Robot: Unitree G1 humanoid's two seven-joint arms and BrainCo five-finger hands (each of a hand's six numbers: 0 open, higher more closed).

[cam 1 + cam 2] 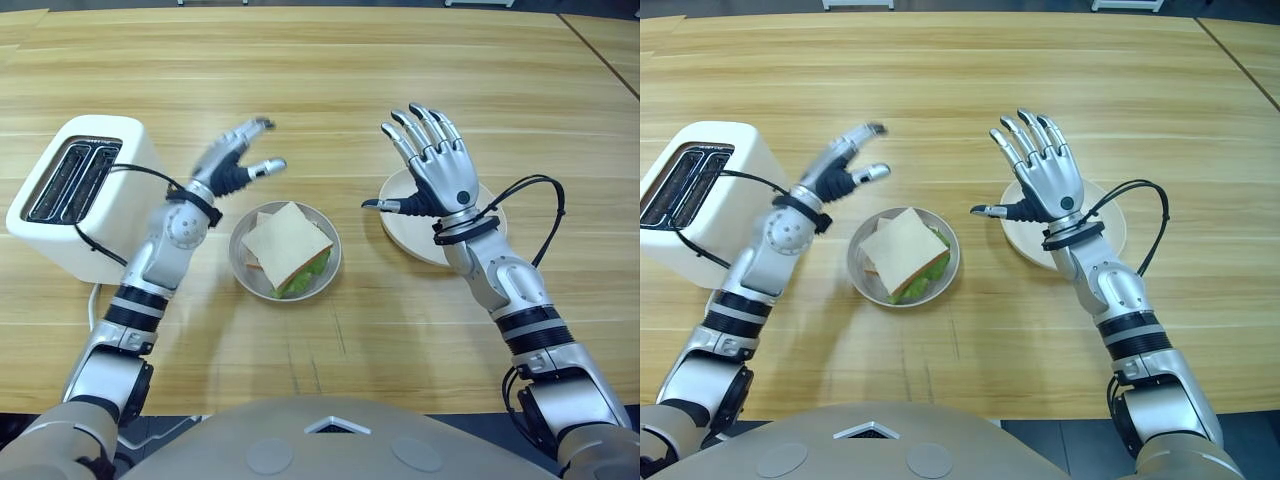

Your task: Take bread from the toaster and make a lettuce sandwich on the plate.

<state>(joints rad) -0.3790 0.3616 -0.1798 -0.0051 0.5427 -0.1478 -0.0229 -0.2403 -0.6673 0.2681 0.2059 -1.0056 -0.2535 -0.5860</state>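
Holding: nothing. My left robot hand (235, 160) is raised off the table with its fingers stretched out and apart, and my right robot hand (435, 165) is up too, fingers fanned wide, its back towards my head.
Between my robot hands: the sandwich (288, 245), lower than both and a little nearer my left one, lying in the grey plate (247, 283).
Sandwich make-up: a top slice (290, 235) set askew over a lower slice, with lettuce (305, 280) peeping out at the edge nearest me.
Task standing: as I judge it, the sandwich looks assembled on the plate, and little or nothing is left to do.
Handling: I expect the bread to be light, soft and easily dented, and the lettuce limp and slippery, so the stack could slide apart if I nudge it from one side.
Where to take hold: if I must square it up, I would press gently on the flat of the top slice or pinch both slices at opposite edges, never by the leaf.
Under my right robot hand: a cream plate (405, 238), its visible part bare.
Outside my left robot hand: the toaster (85, 195), just beside my forearm, its slots dark with no bread standing out of them.
Beneath everything: the wooden table (330, 90).
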